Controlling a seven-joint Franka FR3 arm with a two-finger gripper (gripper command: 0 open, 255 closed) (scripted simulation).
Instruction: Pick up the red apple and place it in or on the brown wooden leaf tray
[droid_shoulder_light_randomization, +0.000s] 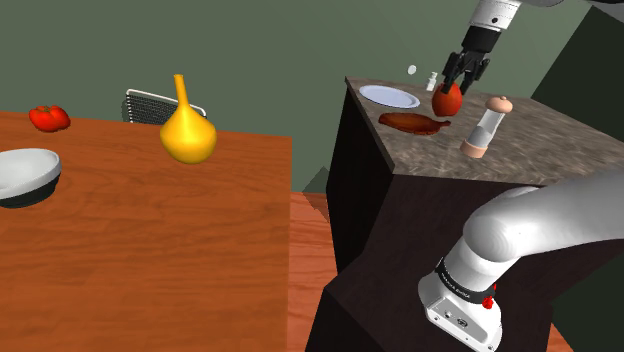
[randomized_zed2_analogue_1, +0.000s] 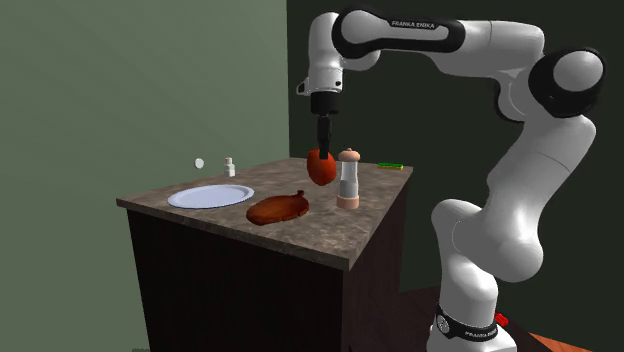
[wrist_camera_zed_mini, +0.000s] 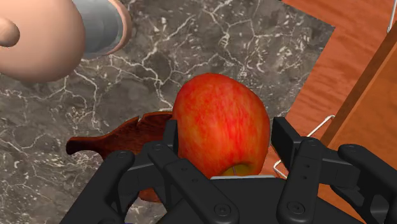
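Observation:
The red apple (droid_shoulder_light_randomization: 447, 99) hangs in the air above the marble counter, clasped between the black fingers of my gripper (droid_shoulder_light_randomization: 453, 90). From the wrist, the apple (wrist_camera_zed_mini: 220, 125) sits between the two fingers, which press on its sides. The brown wooden leaf tray (droid_shoulder_light_randomization: 411, 123) lies flat on the counter just below and toward the shoulder view's left of the apple. In the second exterior view the apple (randomized_zed2_analogue_1: 321, 166) hovers above and slightly behind the leaf tray (randomized_zed2_analogue_1: 277, 207). Under the apple in the wrist view lies the leaf tray (wrist_camera_zed_mini: 114, 140).
A white plate (droid_shoulder_light_randomization: 389, 96) lies on the counter beyond the tray. A pepper mill (droid_shoulder_light_randomization: 485, 126) stands close beside the apple. A small white bottle (randomized_zed2_analogue_1: 229, 167) stands at the counter's back. A wooden table with a yellow gourd vase (droid_shoulder_light_randomization: 187, 128) and a bowl (droid_shoulder_light_randomization: 26, 174) fills the shoulder view's left.

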